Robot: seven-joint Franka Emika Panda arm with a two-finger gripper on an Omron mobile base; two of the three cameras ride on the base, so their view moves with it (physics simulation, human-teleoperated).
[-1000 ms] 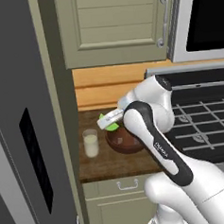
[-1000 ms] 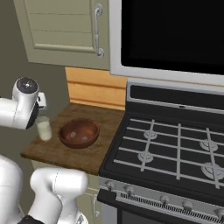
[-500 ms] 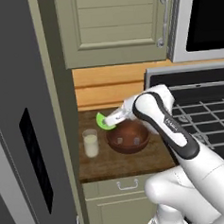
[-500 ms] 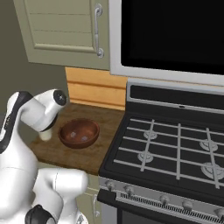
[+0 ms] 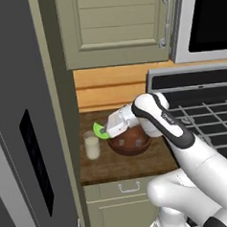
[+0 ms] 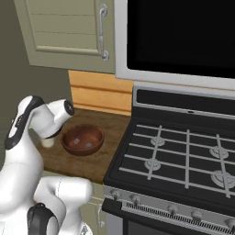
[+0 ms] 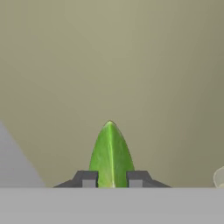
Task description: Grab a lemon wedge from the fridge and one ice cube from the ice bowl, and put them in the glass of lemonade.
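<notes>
Over the brown wooden counter (image 5: 123,163), the white arm's two-finger gripper (image 5: 106,131) was closed on the small bright lime-green lemon wedge (image 5: 100,130), holding it in the air just above and right of the small clear pale glass of lemonade (image 5: 92,145). From the hand camera, the wedge (image 7: 110,155) stood pinched between the two dark fingertips (image 7: 86,178). Round dark reddish-brown ice bowl (image 6: 83,139) sat on the counter beside the glass, left of the black gas stove (image 6: 183,160). Tall grey fridge (image 5: 21,141) stood at far left.
</notes>
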